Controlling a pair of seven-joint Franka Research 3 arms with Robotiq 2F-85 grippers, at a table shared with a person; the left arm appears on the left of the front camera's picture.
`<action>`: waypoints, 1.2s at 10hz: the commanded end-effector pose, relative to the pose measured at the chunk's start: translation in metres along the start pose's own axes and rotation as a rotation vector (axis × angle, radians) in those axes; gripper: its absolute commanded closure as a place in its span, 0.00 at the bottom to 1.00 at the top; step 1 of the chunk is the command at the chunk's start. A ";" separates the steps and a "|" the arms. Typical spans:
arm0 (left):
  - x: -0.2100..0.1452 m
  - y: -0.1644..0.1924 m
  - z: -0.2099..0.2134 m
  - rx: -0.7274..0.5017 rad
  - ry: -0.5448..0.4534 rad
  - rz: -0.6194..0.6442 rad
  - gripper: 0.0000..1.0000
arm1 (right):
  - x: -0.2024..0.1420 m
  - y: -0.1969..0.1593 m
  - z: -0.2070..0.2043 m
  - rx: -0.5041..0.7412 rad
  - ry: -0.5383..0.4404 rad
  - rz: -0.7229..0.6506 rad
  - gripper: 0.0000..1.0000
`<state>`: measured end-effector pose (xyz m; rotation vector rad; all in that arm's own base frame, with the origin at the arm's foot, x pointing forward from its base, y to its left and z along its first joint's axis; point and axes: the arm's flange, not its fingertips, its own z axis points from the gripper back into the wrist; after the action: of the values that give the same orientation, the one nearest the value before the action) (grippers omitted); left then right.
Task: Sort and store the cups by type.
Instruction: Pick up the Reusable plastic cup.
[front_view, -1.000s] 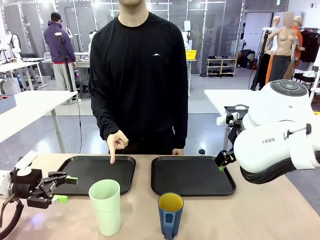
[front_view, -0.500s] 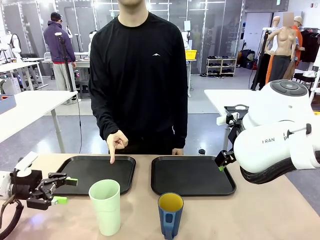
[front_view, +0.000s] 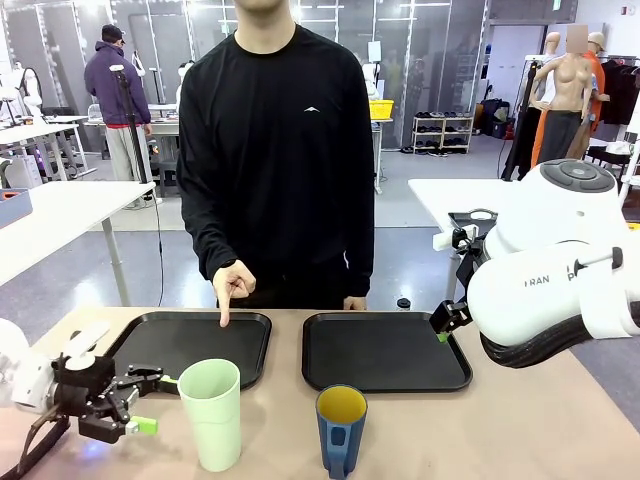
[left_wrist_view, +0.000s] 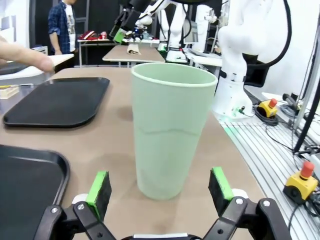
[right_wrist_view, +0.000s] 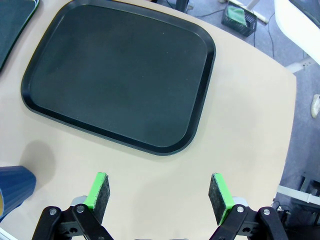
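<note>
A tall pale mint-green tumbler (front_view: 211, 415) stands upright near the table's front edge, left of centre. My left gripper (front_view: 155, 403) is open just to its left, low over the table. In the left wrist view the tumbler (left_wrist_view: 170, 130) stands centred just ahead of the green pads (left_wrist_view: 99, 192), untouched. A dark blue mug (front_view: 341, 430) with a yellow inside stands to the tumbler's right, its handle toward the front camera. My right gripper (right_wrist_view: 160, 195) hangs open and empty over bare table beside the right tray (right_wrist_view: 195, 125), with the mug's edge (right_wrist_view: 12, 190) at the lower left.
Two black trays lie side by side at the far half of the table, the left tray (front_view: 160, 345) and the right tray (front_view: 385, 350). A person stands behind them and points a finger (front_view: 226, 310) down at the left tray's far rim. The white right arm (front_view: 550, 280) bulks at the right.
My left gripper has moved right and toward the front edge, up to the tumbler, still open. The right arm, cups and the person's hand have not moved.
</note>
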<state>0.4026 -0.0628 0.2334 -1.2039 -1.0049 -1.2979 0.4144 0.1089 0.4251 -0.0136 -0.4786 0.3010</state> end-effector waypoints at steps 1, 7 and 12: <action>-0.022 -0.002 -0.017 -0.020 -0.016 -0.045 0.00 | 0.000 -0.001 -0.001 0.003 0.001 -0.002 0.00; -0.035 -0.003 -0.065 -0.067 -0.088 -0.073 0.00 | 0.000 -0.001 -0.001 0.003 0.001 -0.002 0.00; -0.041 -0.008 -0.085 -0.119 -0.123 -0.073 0.00 | 0.000 -0.001 -0.001 0.003 0.001 -0.002 0.00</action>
<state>0.4021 -0.1368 0.2352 -1.3372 -1.0036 -1.3493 0.4143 0.1090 0.4251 -0.0136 -0.4786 0.3011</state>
